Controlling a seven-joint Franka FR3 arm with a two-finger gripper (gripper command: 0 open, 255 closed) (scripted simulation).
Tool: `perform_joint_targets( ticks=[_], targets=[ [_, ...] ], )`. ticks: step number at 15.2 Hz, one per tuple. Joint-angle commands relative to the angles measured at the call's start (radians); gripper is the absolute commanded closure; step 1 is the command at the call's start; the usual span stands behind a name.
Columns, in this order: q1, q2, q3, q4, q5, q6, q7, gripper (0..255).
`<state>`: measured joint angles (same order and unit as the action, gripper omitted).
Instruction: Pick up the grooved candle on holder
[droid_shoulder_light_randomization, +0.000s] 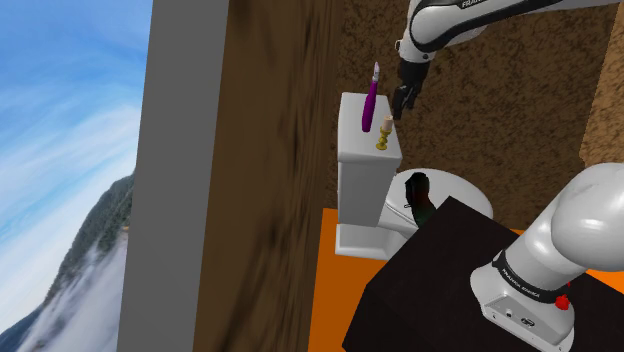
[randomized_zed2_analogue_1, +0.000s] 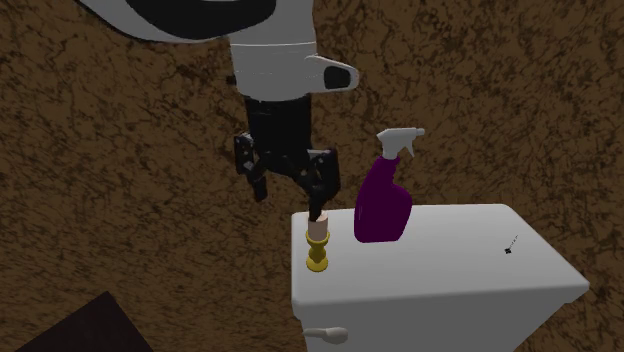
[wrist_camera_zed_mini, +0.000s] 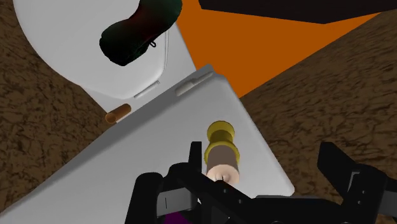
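The candle (randomized_zed2_analogue_1: 317, 234) is a short pale grooved cylinder on a gold holder (randomized_zed2_analogue_1: 317, 261). It stands at the near corner of the white toilet tank lid (randomized_zed2_analogue_1: 450, 265). My black gripper (randomized_zed2_analogue_1: 290, 203) hangs open just above it, with one fingertip right over the candle's top. In the wrist view the candle (wrist_camera_zed_mini: 223, 164) lies within the gap of the gripper (wrist_camera_zed_mini: 264, 167), close to one finger and far from the other, and neither finger touches it. In the shoulder view the gripper (droid_shoulder_light_randomization: 401, 108) is above the candle (droid_shoulder_light_randomization: 385, 128).
A purple spray bottle (randomized_zed2_analogue_1: 383, 207) stands on the lid right beside the candle. A dark shoe (wrist_camera_zed_mini: 140, 28) lies on the closed toilet seat (droid_shoulder_light_randomization: 455, 190). An orange mat (wrist_camera_zed_mini: 267, 51) covers the floor, and the brown wall (droid_shoulder_light_randomization: 280, 150) is close behind the tank.
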<state>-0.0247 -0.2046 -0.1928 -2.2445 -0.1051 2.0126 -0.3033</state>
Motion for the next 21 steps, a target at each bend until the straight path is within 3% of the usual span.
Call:
perform_joint_targets(
  ticks=[1, 3, 13, 14, 21],
  targets=[
    [-0.003, 0.079, -0.018, 0.035, 0.013, 0.037, -0.046, 0],
    [-0.006, 0.158, -0.031, 0.077, 0.031, 0.065, -0.091, 0],
    [-0.009, 0.207, -0.032, 0.024, 0.039, 0.166, -0.094, 0],
    [-0.009, 0.208, -0.032, 0.023, 0.039, 0.167, -0.094, 255],
    [-0.009, 0.207, -0.032, 0.024, 0.039, 0.166, -0.094, 255]
  ],
)
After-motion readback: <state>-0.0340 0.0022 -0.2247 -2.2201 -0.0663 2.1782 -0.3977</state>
